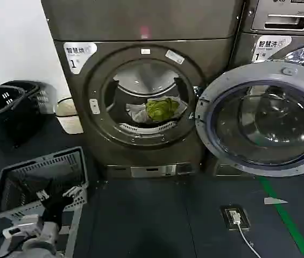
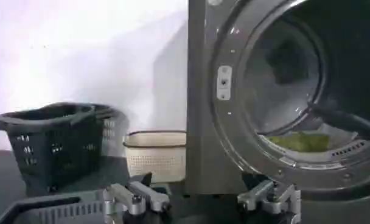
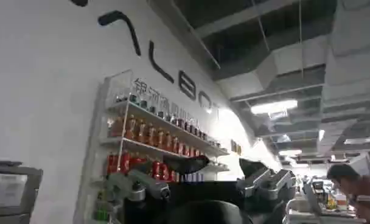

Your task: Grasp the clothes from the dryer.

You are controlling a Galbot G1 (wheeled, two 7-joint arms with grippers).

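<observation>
A dark floor [image 1: 157, 215] runs up to a white wall [image 1: 12, 43] on the left. A green stripe [image 1: 286, 215] crosses the floor on the right, near a floor socket [image 1: 234, 216] with a white cable plugged in.

The dryer [image 1: 141, 140], a dark bronze-grey machine with a white "1" sticker [image 1: 79, 55], stands straight ahead. Its round glass door [image 1: 264, 121] is swung wide open to the right, covering the front of the neighbouring machine [image 1: 281, 32]. The clothes [image 1: 160, 109], yellow-green and whitish-grey pieces, lie at the bottom of the drum, well inside the porthole.

A black basket [image 1: 9, 110] and a small cream basket [image 1: 68, 115] stand by the wall. A grey basket [image 1: 39, 180] sits lower left.

The left claw [image 1: 60, 200] hangs over the grey basket, fingers spread apart, holding nothing. The right claw [image 3: 203, 179] points up at a shelf of bottles [image 3: 154, 146], fingers apart, holding nothing.
</observation>
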